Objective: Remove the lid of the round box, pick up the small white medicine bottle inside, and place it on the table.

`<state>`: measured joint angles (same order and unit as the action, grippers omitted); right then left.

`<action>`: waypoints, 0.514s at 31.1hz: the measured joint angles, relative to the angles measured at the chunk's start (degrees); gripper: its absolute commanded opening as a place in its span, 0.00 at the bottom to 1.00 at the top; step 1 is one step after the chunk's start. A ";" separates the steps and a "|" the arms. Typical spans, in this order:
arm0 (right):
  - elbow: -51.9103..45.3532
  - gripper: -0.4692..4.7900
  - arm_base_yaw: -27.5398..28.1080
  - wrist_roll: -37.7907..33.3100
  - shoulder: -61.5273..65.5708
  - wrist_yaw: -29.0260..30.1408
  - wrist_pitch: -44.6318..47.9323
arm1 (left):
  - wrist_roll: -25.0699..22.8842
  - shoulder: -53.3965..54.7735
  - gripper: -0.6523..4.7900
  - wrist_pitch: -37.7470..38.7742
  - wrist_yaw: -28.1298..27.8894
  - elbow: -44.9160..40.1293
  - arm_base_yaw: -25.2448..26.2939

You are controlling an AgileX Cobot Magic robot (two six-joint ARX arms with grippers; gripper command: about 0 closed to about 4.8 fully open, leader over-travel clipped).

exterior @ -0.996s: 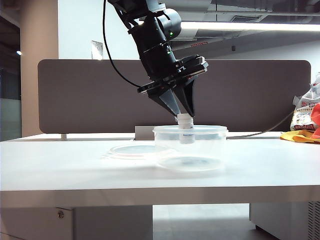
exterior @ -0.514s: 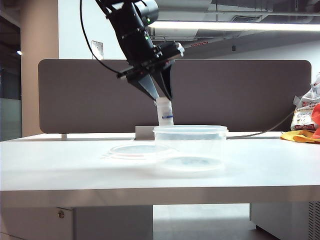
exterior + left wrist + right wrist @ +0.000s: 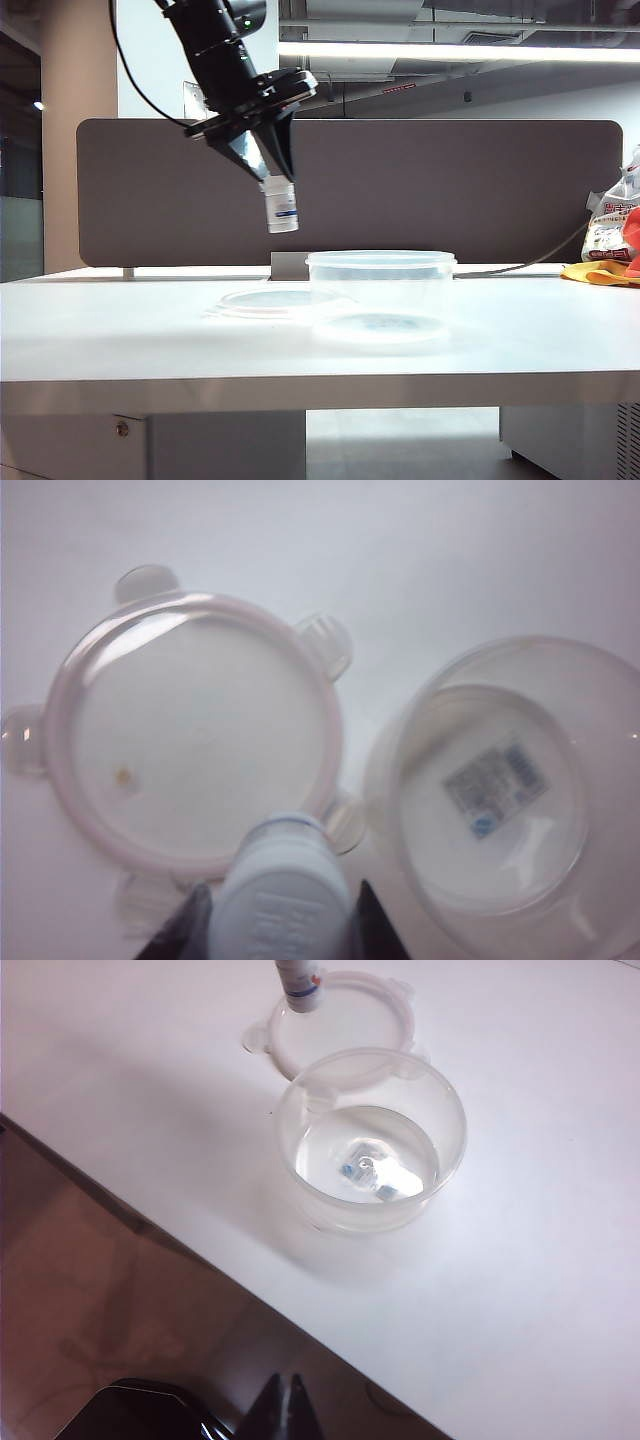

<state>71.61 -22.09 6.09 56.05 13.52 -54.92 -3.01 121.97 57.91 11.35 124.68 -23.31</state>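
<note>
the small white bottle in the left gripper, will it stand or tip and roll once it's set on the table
Held upright by the left gripper, the small white medicine bottle looks tall and narrow, so it may tip if released tilted. Set down upright, it would probably stand on the flat table.

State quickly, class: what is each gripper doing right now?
Left gripper: shut on the small white medicine bottle, up in the air above the lid.
Right gripper: shut, holding nothing, back from the round box.
</note>
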 measured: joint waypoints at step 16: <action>0.00 0.07 0.00 0.00 0.02 -0.02 -0.02 | -0.90 0.00 0.32 0.15 -2.43 0.00 8.90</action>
<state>71.61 -22.09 6.09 56.07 13.50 -54.94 -3.90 121.97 58.06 8.93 124.68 -14.41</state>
